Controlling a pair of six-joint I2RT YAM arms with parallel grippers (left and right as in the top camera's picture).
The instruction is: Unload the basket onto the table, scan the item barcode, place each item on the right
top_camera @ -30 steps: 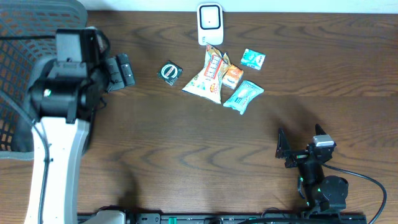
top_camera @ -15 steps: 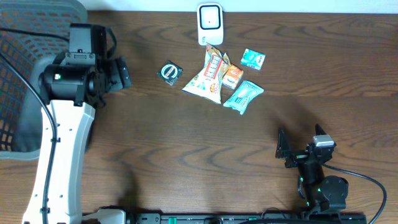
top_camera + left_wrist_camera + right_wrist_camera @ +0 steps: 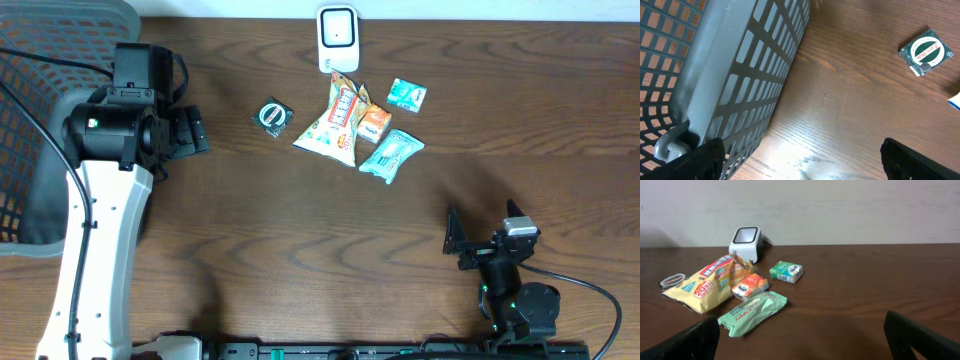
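**Both hands spread wide and empty, five items clustered by the scanner**

The overhead view alone shows both arms at once: the left hand (image 3: 192, 133) hovers over the counter (image 3: 300, 250) beside the grey mesh basket (image 3: 40, 120), its fingers apart and holding nothing; the right hand (image 3: 478, 238) sits low near the counter's front edge, fingers likewise spread wide and empty. The left wrist view adds what the overhead cannot: the basket's lattice wall (image 3: 730, 85) seen close, and just a corner of the snack bag and the round green-and-white packet (image 3: 926, 52), lying flat ahead and to the right of the left hand. The right wrist view shows the whole cluster side-on, well ahead of the right hand and to its left, with the white scanner (image 3: 745, 242) standing behind it, its dark window tilted upward.

Counted: one scanner, one basket, five items. They are the round packet (image 3: 273, 115), a yellow snack bag (image 3: 335, 122), a small orange box (image 3: 374, 123), a small teal box (image 3: 407, 94) and a pale green wrapper (image 3: 391, 154).

The yellow snack bag lies flat just in front of the scanner, its long axis running from the scanner toward the front-left. The pale green wrapper's long axis slants toward the right hand's side, its near end closest to that hand. Which item bears the barcode face cannot be told.
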